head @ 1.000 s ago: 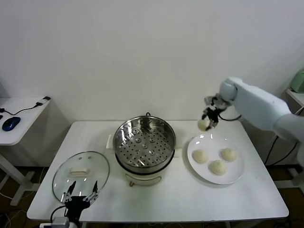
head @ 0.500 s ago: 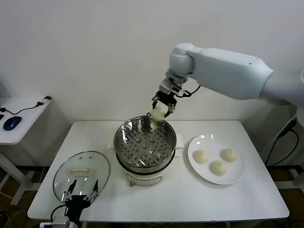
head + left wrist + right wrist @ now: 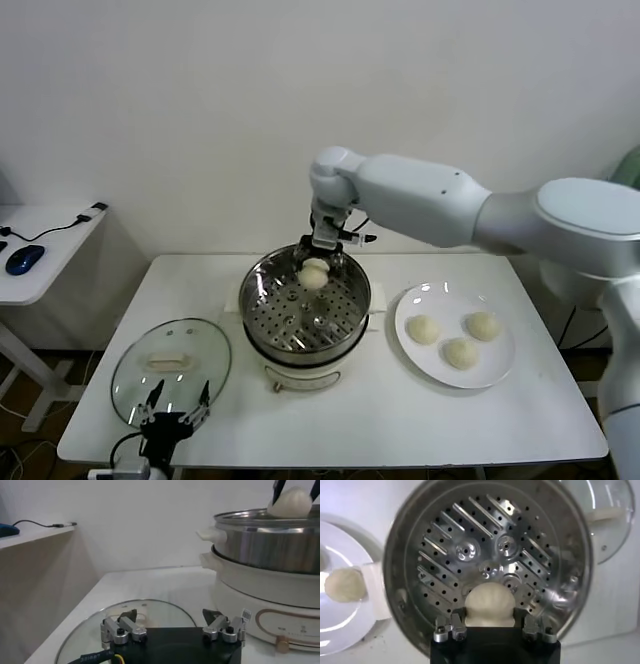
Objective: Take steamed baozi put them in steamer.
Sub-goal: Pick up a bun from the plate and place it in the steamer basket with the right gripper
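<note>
The steamer (image 3: 305, 318), a shiny steel pot with a perforated tray floor (image 3: 490, 560) on a cream base, stands mid-table. My right gripper (image 3: 315, 268) is shut on one cream-white baozi (image 3: 315, 274) and holds it over the steamer's far side, above the tray; the bun shows between the jaws in the right wrist view (image 3: 489, 605). Three more baozi (image 3: 459, 339) lie on the white plate (image 3: 500, 372) to the right. My left gripper (image 3: 172, 415) is open and empty, parked low at the table's front left edge by the glass lid.
The round glass lid (image 3: 170, 368) with a white handle lies flat on the table left of the steamer. A side desk (image 3: 40, 260) with a blue mouse stands far left. The white wall is close behind the table.
My right arm has carried the baozi from beside the plate leftward over the steamer and lowered it toward the tray. The left arm has not moved.
</note>
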`<state>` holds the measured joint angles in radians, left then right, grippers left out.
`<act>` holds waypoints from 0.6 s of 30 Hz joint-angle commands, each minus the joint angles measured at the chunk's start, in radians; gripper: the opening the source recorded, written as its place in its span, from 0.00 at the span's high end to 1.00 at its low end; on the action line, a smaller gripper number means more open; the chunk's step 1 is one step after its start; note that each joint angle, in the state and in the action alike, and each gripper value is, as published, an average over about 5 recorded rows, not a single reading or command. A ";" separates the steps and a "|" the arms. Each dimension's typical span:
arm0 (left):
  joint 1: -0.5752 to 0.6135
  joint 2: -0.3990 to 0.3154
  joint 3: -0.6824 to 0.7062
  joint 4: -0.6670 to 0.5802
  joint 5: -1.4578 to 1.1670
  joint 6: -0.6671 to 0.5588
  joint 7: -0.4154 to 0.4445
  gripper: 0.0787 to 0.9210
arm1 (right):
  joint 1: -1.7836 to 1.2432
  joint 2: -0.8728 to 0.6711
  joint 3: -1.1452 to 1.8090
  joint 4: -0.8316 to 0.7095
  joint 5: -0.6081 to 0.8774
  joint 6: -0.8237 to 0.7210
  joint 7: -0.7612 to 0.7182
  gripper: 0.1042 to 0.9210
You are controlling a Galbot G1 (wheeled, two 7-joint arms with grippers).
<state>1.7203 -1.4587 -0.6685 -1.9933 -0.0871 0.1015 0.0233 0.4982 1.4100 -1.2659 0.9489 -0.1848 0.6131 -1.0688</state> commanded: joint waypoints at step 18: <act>-0.002 0.001 -0.001 0.003 0.000 -0.006 -0.006 0.12 | -0.004 0.028 0.023 -0.090 0.095 0.055 -0.033 0.12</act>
<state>1.7200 -1.4593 -0.6689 -1.9919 -0.0866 0.0954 0.0171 0.4322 1.4703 -1.2157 0.8129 -0.2375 0.6718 -1.0493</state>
